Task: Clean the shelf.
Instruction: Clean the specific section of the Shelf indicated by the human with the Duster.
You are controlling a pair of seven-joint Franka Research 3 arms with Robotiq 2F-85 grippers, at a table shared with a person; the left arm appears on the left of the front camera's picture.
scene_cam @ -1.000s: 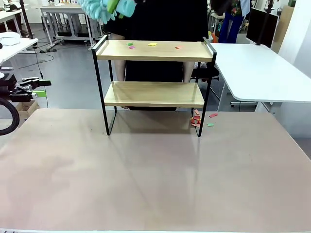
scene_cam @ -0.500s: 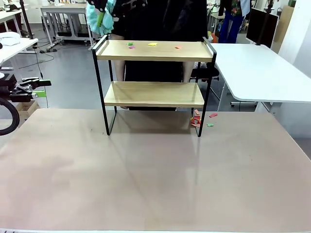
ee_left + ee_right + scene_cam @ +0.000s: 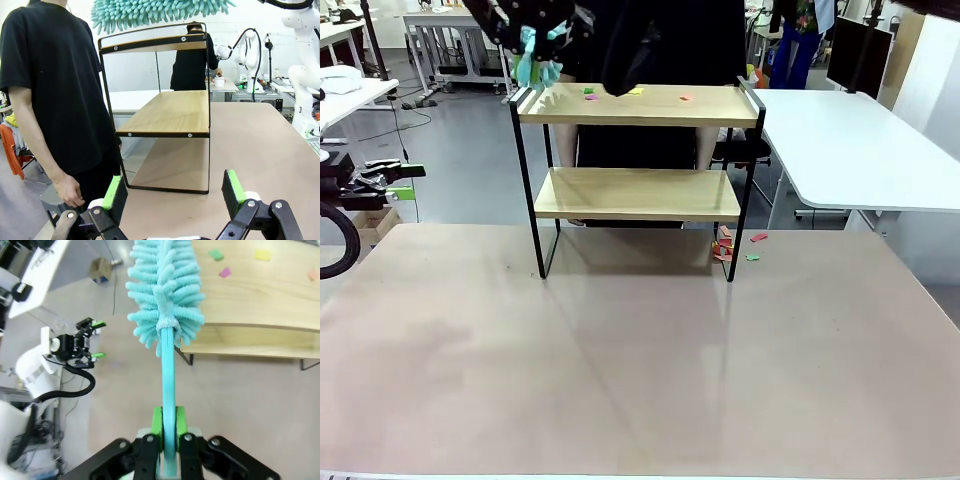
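Tabletop (image 3: 640, 380) carries the shelf (image 3: 635, 193) — upright, long axis left-right.

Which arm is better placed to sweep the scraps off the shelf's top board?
Right: the right gripper is shut on the duster, whose head is at the shelf's top board. The left gripper is open, empty.
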